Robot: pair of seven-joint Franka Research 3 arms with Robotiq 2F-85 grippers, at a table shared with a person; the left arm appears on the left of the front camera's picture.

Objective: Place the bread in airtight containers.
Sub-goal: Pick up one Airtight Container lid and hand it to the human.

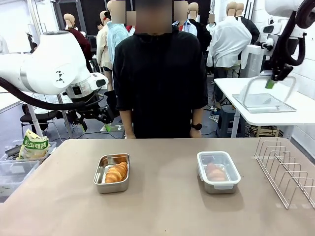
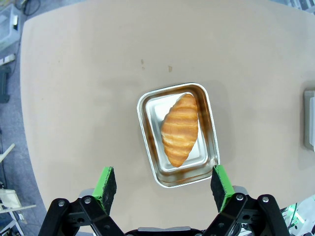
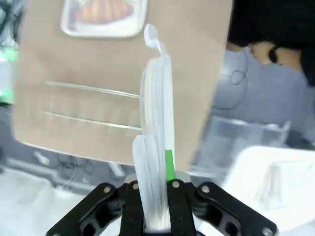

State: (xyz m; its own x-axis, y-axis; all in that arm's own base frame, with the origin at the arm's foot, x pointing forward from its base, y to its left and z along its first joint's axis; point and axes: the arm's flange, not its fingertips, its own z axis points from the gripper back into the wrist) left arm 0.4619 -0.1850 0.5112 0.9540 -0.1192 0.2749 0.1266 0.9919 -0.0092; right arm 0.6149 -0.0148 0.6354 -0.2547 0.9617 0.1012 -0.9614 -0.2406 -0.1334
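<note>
Spread wide above the table, left gripper, green pads flanking empty air, poised over an open steel container with one croissant roll lying diagonally inside. That container toward the table's left half, near the middle of its depth, roll golden and glossy within. Raised high at the right, right gripper pressed together on a clear lid held edge-on, small pull tab at its far end; lid hanging well above the table. Second container toward the table's right half, already closed under a clear lid, second roll faintly visible through it. Wire rack along the right edge. Person in a black shirt standing at the far edge, arms down.
</note>
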